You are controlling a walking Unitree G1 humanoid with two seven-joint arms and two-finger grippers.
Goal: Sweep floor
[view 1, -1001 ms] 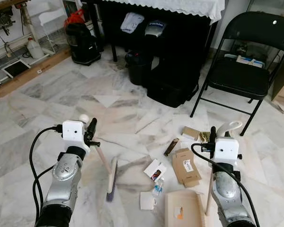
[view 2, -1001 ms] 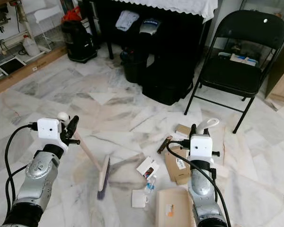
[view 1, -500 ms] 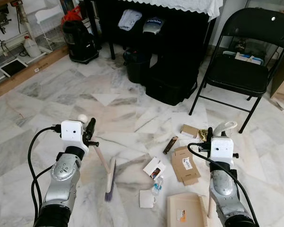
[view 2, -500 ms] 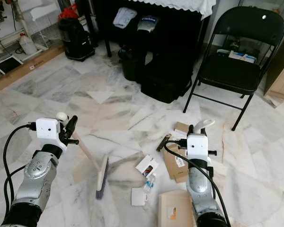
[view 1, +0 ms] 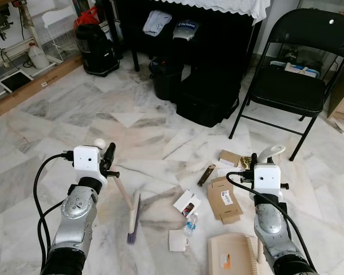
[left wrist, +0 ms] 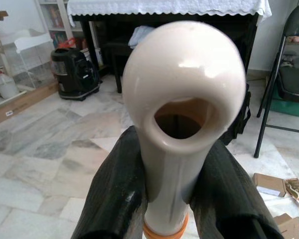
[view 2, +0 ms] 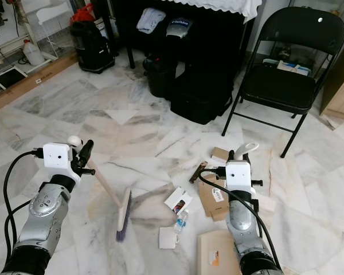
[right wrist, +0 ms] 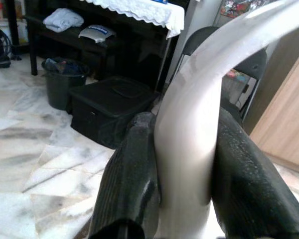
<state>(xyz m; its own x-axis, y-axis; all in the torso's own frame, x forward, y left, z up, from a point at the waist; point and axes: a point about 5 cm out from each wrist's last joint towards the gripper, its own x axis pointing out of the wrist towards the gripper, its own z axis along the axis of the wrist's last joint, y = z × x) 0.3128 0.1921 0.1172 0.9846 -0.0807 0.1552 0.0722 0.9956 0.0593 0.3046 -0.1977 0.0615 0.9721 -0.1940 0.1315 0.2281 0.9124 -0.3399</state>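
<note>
Your left gripper [left wrist: 172, 199] clamps the broom [view 1: 128, 204] handle, bristles on the marble floor [view 1: 74, 120]; your right gripper [right wrist: 182, 164] clamps the dustpan [view 1: 232, 260] handle beside flattened cardboard [view 1: 225, 199].

The marble floor [view 1: 57, 114] carries scattered litter: a flattened cardboard box [view 1: 225, 199], a small white carton [view 1: 187, 204], a clear plastic bottle [view 1: 190, 224], a white paper square [view 1: 176, 241], a dark wrapper [view 1: 206, 175]. The broom head [view 1: 133, 217] and dustpan [view 1: 232, 258] rest on it. A folding chair [view 1: 292, 86] stands further back.
</note>
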